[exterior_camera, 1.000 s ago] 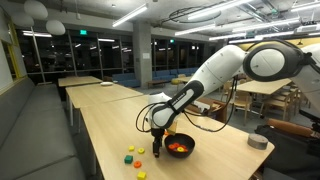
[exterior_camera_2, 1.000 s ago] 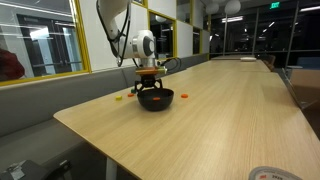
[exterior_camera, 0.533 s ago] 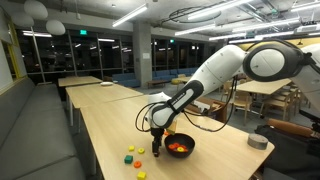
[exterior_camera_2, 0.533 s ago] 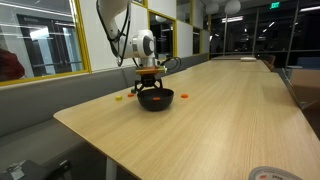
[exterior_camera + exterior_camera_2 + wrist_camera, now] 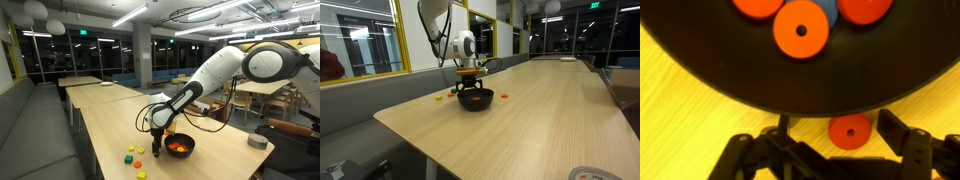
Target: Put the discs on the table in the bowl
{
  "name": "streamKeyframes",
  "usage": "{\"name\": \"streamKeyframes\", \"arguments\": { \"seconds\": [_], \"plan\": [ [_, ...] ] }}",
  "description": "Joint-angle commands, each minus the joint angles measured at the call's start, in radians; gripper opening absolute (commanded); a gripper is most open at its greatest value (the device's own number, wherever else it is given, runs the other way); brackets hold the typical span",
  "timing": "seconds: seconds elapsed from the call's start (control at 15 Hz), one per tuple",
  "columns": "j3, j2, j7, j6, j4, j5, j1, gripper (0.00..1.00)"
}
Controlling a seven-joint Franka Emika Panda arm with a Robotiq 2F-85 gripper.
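Observation:
The black bowl fills the top of the wrist view and holds several red and orange discs. Just outside its rim, one red disc lies flat on the light-wood table. My gripper is open and straddles that disc, one finger on each side with a gap to it. In both exterior views the gripper is down at the tabletop right beside the bowl.
Small yellow and green pieces lie on the table near the bowl, another nearer the front. Tiny orange pieces flank the bowl. A grey tape roll sits at the table's end. More tables stand behind.

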State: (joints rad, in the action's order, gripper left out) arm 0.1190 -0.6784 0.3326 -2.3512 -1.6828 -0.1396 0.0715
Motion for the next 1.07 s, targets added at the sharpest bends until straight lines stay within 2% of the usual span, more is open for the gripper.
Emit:
{"name": "streamKeyframes", "arguments": {
  "seconds": [0.0,0.2,0.33,0.6,0.87,1.0],
  "plan": [
    [-0.007,-0.008,-0.013,-0.023,0.028,-0.005,0.003,0.58],
    [-0.008,0.0,-0.016,-0.024,0.033,-0.008,0.006,0.33],
    [-0.008,0.009,-0.018,-0.022,0.029,-0.006,0.006,0.2],
    [0.001,0.078,-0.033,0.018,-0.014,0.004,0.008,0.18],
    [-0.007,0.213,-0.094,0.03,-0.107,-0.002,0.025,0.18],
    [-0.013,0.287,-0.133,0.077,-0.158,-0.001,0.031,0.18]
  ]
}}
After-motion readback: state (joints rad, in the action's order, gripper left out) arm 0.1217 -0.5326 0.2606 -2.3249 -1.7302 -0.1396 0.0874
